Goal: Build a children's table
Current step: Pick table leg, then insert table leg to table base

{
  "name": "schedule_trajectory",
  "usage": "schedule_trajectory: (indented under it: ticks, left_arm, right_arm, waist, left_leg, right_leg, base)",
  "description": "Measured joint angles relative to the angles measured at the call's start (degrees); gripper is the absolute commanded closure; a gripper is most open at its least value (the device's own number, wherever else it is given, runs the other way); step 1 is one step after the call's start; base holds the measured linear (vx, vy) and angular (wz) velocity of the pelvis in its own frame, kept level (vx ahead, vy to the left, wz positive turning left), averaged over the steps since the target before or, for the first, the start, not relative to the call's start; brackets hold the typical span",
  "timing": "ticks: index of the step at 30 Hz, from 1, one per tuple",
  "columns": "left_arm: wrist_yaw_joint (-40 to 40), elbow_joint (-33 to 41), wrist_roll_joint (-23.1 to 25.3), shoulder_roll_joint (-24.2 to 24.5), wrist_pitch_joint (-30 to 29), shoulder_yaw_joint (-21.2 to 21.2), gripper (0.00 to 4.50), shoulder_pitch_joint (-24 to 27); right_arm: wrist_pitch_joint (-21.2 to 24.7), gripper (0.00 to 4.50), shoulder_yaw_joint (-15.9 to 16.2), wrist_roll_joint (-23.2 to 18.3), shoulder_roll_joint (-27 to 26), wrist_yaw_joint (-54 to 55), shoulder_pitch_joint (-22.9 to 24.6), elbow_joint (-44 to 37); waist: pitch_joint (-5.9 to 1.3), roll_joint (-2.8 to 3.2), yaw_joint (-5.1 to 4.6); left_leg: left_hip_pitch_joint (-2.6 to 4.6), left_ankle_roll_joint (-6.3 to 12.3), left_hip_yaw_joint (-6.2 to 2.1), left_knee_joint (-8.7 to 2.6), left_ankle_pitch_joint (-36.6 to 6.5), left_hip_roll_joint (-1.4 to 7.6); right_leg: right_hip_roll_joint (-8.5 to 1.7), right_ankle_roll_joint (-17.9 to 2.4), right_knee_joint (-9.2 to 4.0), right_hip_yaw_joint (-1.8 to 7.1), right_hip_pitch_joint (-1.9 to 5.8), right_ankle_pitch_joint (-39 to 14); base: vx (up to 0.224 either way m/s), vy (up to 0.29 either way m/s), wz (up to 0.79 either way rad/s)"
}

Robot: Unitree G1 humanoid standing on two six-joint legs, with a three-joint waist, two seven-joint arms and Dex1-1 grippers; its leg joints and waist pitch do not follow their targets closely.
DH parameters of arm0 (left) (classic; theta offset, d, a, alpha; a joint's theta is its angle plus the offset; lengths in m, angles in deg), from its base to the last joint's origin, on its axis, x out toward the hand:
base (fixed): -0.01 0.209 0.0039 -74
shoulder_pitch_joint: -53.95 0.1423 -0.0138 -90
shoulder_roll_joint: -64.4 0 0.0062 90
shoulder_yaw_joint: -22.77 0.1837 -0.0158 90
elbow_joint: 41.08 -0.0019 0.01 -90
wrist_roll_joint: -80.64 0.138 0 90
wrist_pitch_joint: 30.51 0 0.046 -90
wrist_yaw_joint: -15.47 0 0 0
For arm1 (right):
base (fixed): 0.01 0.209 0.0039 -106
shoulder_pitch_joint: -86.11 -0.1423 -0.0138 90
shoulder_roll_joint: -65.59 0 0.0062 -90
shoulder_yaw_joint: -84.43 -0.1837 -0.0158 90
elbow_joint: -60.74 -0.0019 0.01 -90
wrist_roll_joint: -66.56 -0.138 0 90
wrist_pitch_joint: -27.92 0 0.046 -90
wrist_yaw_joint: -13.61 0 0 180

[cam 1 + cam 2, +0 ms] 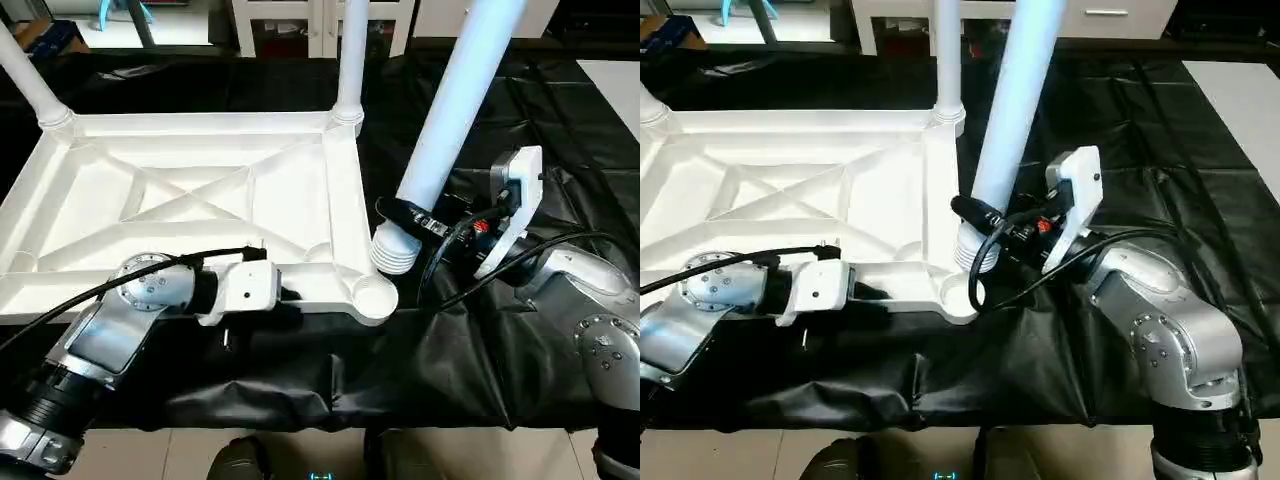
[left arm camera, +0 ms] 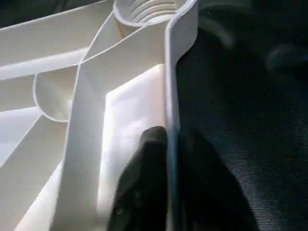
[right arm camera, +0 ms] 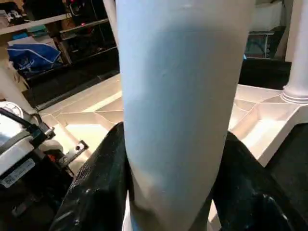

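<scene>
Tabletop [image 1: 180, 200] lies upside down on the black-draped work table [image 1: 560, 130], X-ribbed underside facing up.

Far-left corner: one leg [image 1: 25, 75] stands seated in its socket, leaning out toward the left.

Left gripper [image 1: 290, 296] reaches in along the near edge of the tabletop. Left wrist view: its black fingers [image 2: 149, 159] sit on either side of the near rim wall [image 2: 172, 96], one inside the tabletop, one outside over the black cloth, closed narrow and pinching that wall. A black cable [image 1: 60, 300] runs over the left wrist.

Far-right corner: a second leg [image 1: 352, 50] stands upright in its socket.

Near-right corner socket [image 1: 376, 296] is open and unfilled, its round mouth facing up at the tabletop's corner, close to the near edge of the work table.

Third leg [image 1: 455, 100] is tilted, top leaning away to the right, ribbed lower end [image 1: 397, 250] just beside and slightly above the near-right corner socket, not seated in it. Whether the ribbed end touches the socket rim can't be told.

Right gripper [image 1: 988, 228] clamps this third leg just above the ribbed end; right wrist view shows its black fingers [image 3: 96, 183] on both sides of the tube, closed against it. The silver right forearm [image 1: 1160, 310] comes in from the right over the wrinkled black cloth.
</scene>
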Motion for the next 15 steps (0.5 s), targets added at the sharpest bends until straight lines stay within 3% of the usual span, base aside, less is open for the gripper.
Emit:
schedule_trajectory:
  ticks: [3,15]
  left_arm:
    - [0.21,0.05,-0.31,-0.28,-0.66,-0.06,4.49,0.0]
    - [0.16,0.05,0.2,-0.2,-0.03,0.07,4.5,0.06]
  right_arm:
    - [0.02,2.62,0.0,-0.65,0.07,0.05,0.0,-0.01]
    - [0.59,2.62,0.01,-0.7,0.19,0.51,0.06,-0.04]
  waist:
    - [0.0,0.0,0.04]
    - [-0.01,0.01,0.08]
  left_leg:
    - [0.02,0.0,0.0,0.0,0.0,0.0]
    - [0.01,0.0,0.0,-0.01,0.0,-0.01]
  right_leg:
    - [0.0,0.01,0.01,0.0,0.01,0.0]
    - [-0.01,0.01,0.0,0.01,0.01,-0.01]
  base:
    - [0.0,0.0,0.0]
    - [0.0,0.0,0.0]
